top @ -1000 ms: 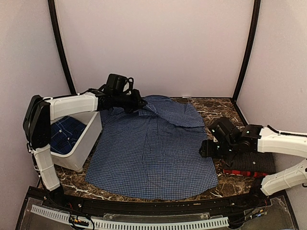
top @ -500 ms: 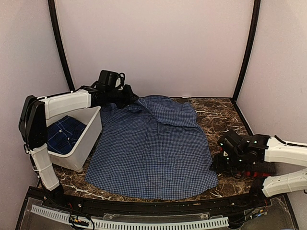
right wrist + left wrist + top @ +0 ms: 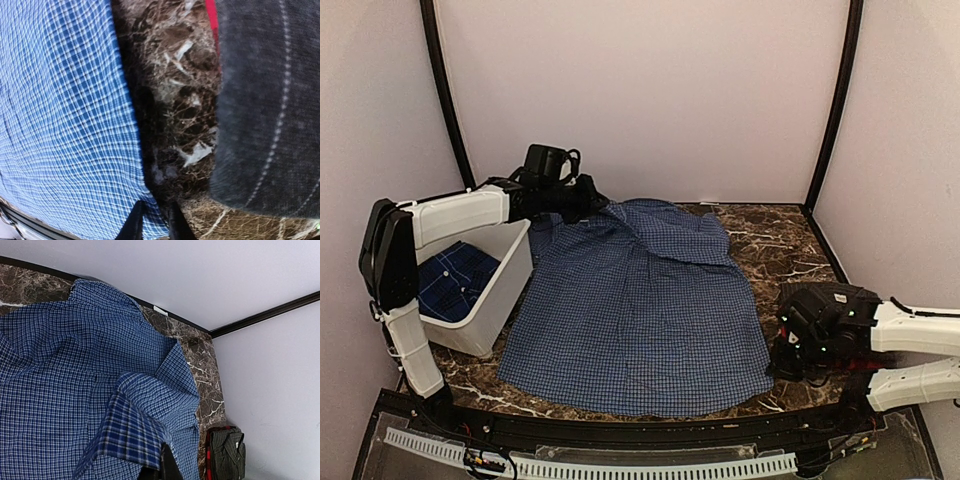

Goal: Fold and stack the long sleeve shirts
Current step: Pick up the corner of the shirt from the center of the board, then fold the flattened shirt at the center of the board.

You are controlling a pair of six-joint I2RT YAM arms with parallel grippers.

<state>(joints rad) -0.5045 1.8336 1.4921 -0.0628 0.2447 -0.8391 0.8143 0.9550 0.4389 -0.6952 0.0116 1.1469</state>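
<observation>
Your left end effector (image 3: 602,207): clamped on check shirt (image 3: 640,320). Your right end effector (image 3: 154,222): slightly parted, straddling its hem.

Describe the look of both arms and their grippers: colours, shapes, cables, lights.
Both arms are smooth white shells with black joints. The left arm ends in a black wrist with a looped black cable and a black left gripper. The right arm has a boxy black wrist with small green lights; the right gripper has slim dark fingers.
</observation>
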